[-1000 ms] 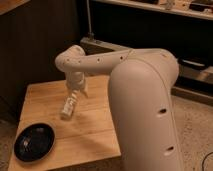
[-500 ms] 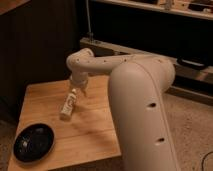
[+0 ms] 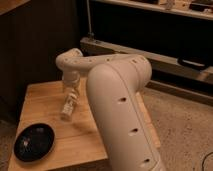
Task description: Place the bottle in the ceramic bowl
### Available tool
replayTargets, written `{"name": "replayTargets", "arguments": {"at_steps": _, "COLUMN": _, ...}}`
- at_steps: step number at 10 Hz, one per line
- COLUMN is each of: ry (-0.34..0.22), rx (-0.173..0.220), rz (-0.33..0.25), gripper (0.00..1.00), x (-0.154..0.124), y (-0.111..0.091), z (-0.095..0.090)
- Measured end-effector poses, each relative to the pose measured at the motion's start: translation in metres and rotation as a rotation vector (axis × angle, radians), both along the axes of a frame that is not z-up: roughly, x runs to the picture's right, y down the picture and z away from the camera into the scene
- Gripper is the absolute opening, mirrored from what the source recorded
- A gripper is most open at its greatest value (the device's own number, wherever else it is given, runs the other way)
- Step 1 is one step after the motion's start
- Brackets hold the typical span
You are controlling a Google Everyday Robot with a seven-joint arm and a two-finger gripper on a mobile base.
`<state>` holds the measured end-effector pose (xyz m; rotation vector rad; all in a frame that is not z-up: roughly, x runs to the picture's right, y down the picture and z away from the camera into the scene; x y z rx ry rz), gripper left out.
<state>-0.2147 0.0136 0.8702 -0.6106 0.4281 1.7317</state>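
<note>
Bottle (image 3: 67, 108) lies free of the gripper (image 3: 71, 98), whose fingers are part open above it. It is on the table (image 3: 42, 97) and well apart from the bowl (image 3: 34, 142) at the near left corner. Compared with a second ago it is in nearly the same spot; the arm (image 3: 120, 105) had swung its wrist a little right and is now back left, gripper a touch lower. So the carry has, by my reading, not begun — the bowl holds nothing yet
</note>
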Motion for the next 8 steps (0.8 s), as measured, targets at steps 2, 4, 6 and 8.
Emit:
{"name": "replayTargets", "arguments": {"at_steps": 2, "ry": 0.007, "rx": -0.024, "rz": -0.024, "gripper": 0.65, "x": 0.004, "y": 0.015, "z": 0.016}}
{"name": "replayTargets", "arguments": {"at_steps": 4, "ry": -0.006, "rx": -0.045, "rz": -0.045, "gripper": 0.65, "x": 0.0, "y": 0.029, "z": 0.03}}
{"name": "replayTargets", "arguments": {"at_steps": 6, "ry": -0.023, "rx": -0.06, "rz": -0.051, "gripper": 0.65, "x": 0.001, "y": 0.037, "z": 0.037}}
{"name": "replayTargets", "arguments": {"at_steps": 8, "ry": -0.045, "rx": -0.064, "rz": -0.052, "gripper": 0.65, "x": -0.003, "y": 0.04, "z": 0.04}}
